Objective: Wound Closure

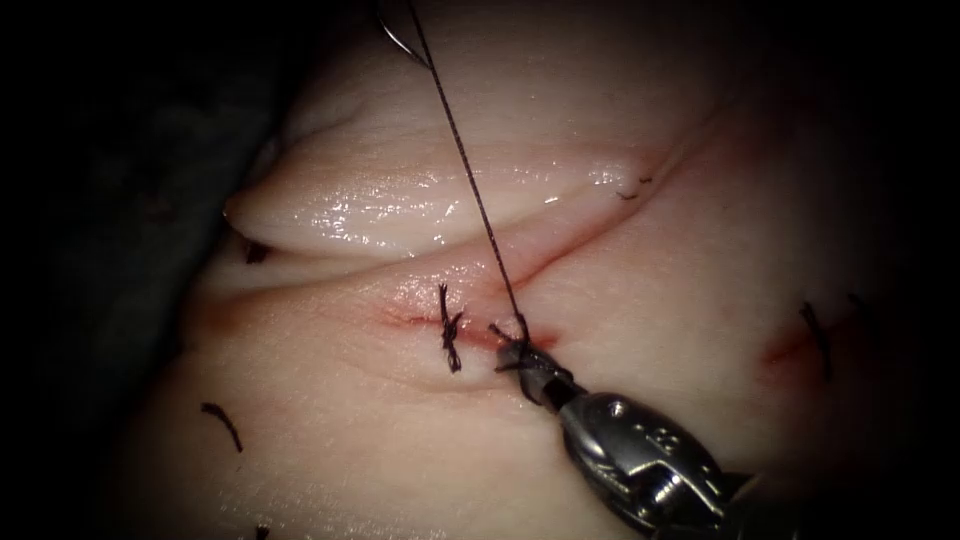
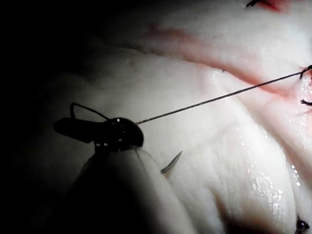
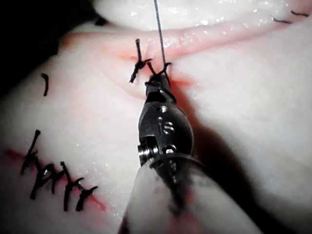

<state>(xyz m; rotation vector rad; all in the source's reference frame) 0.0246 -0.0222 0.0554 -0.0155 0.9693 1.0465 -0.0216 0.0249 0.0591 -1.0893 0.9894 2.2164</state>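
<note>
Two grippers are seen at work: the right gripper (image 1: 520, 352) is closed on the short thread end (image 1: 505, 338) at the knot on the cut (image 1: 560, 255), just right of a finished stitch (image 1: 450, 335). From there the thread (image 1: 470, 170) is drawn taut up and away across the tissue (image 1: 700, 300) to the left gripper (image 2: 117, 132), which is shut on it. The needle (image 2: 171, 163) is seen hanging free beside the left gripper, clear of the tissue, held by neither.
</note>
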